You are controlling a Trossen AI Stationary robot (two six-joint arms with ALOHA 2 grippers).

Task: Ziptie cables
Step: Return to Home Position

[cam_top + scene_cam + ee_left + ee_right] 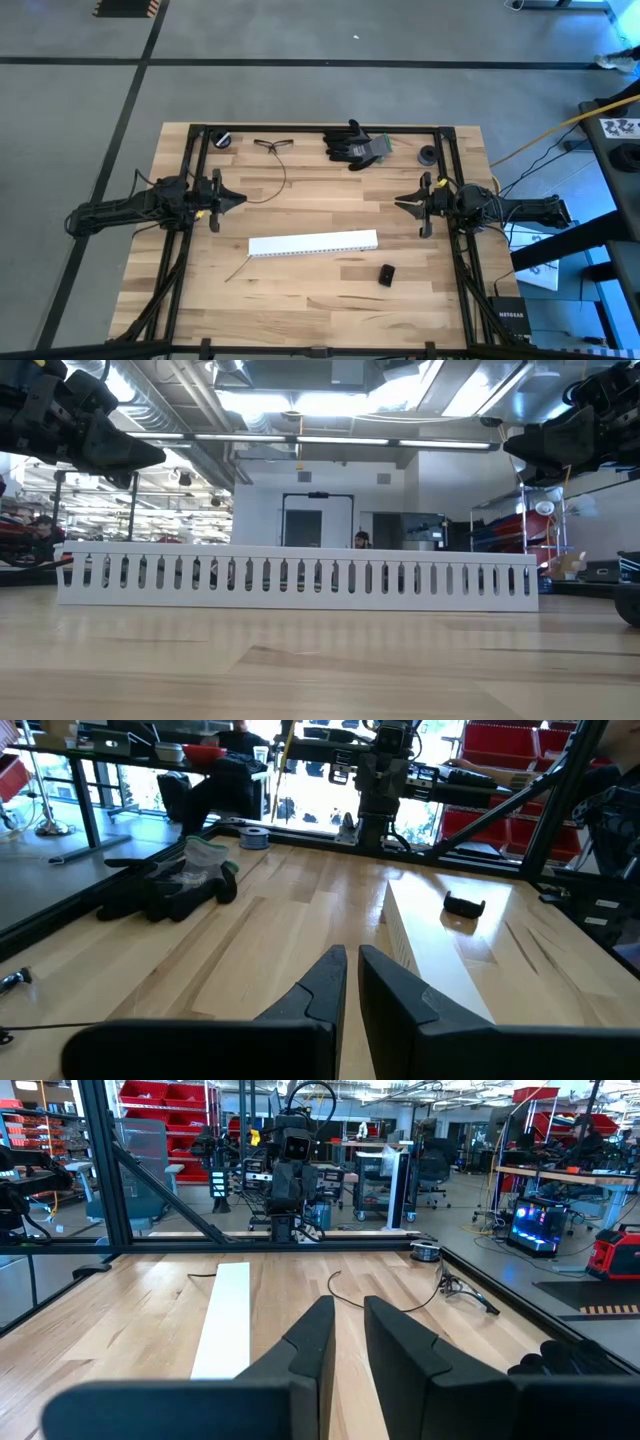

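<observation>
A thin pale cable (238,270) lies on the wood just off the left end of the white perforated strip (313,243). A thin black ziptie (281,182) curves across the table from near the safety glasses (272,145) toward my left gripper (243,197). That gripper hovers over the table's left side, shut and holding nothing, its fingers (352,952) level and pointing right. My right gripper (398,203) hovers over the right side facing it, slightly open and holding nothing (348,1302). Both stand above and behind the strip, clear of it.
Black gloves (357,145) lie at the far middle. Dark rolls sit at the far left (222,138) and far right (428,155). A small black block (387,273) rests near the strip's right end. A black frame (320,127) borders the table.
</observation>
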